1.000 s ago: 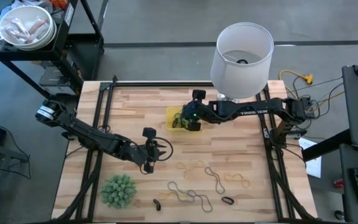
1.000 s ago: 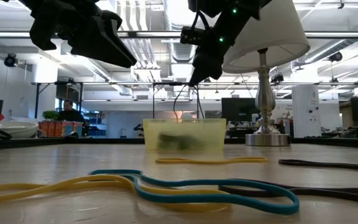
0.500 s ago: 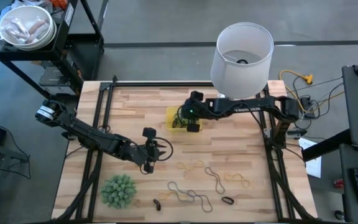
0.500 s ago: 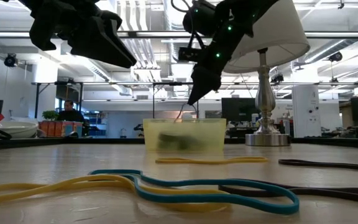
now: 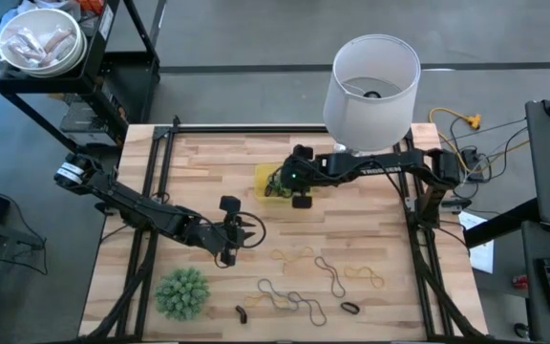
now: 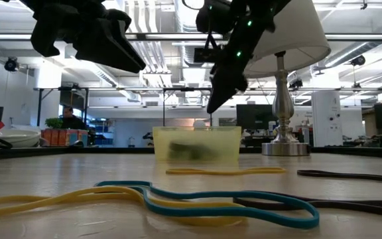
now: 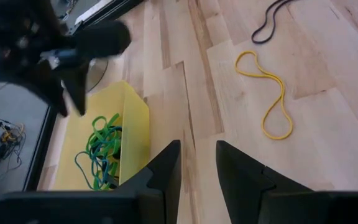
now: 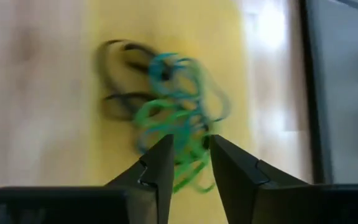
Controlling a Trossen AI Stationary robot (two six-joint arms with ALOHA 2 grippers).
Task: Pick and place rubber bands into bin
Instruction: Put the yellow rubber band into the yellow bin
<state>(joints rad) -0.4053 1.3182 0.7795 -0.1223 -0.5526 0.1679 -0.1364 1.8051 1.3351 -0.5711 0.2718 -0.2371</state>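
Right wrist view: the right claw (image 8: 186,165) hangs over the yellow bin (image 8: 166,37), its fingers slightly spread and pinching nothing, with a tangle of green, blue and dark rubber bands (image 8: 166,118) lying inside the bin below. In the high view the bin (image 5: 267,181) sits far on the counter (image 5: 208,162), left of the lamp (image 5: 371,78). The left claw (image 5: 228,239) hovers nearer, fingers slightly apart, empty. More rubber bands (image 5: 308,282) lie scattered near the counter's front, right of a spiky green ball (image 5: 181,291).
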